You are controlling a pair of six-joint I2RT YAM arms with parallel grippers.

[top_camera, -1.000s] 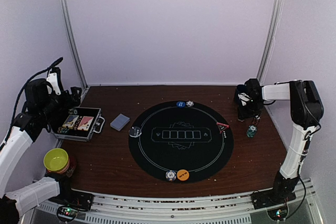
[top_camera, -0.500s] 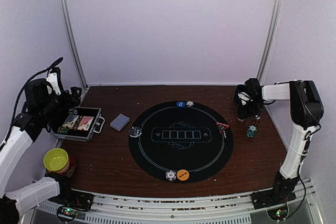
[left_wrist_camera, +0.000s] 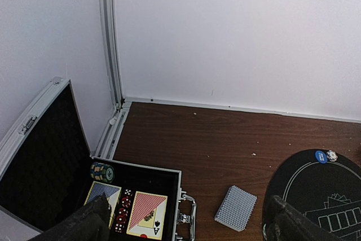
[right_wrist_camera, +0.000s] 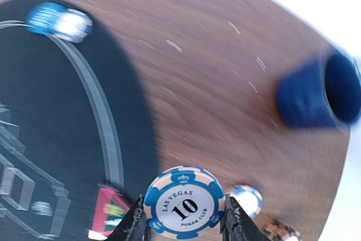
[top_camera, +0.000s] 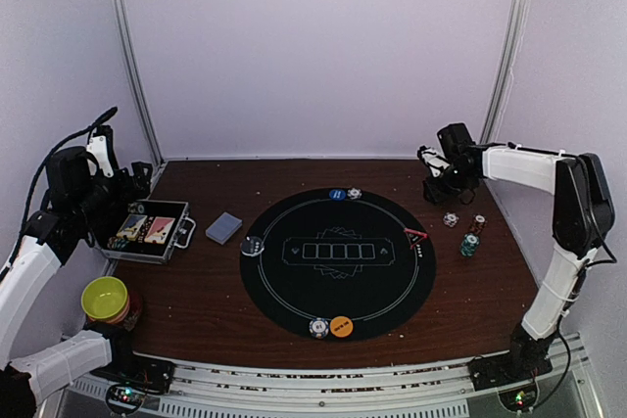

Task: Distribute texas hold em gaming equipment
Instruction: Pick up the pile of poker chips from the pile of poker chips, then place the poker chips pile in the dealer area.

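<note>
Over the brown bench (top_camera: 216,286), a blue-and-cream round poker chip (right_wrist_camera: 183,198) is gripped by the right claw (right_wrist_camera: 184,225); the left claw (left_wrist_camera: 186,227) is spread wide.

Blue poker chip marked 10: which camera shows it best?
Right wrist: the round blue poker chip marked 10 sits large, readable, in the right gripper. Top view: too small to tell. Left wrist: absent.

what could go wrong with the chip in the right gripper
The Las Vegas 10 chip is pinched only by its rim in the right gripper, so it could pivot or slip out. Set down here, it may knock the loose chip or the red marker below.
</note>
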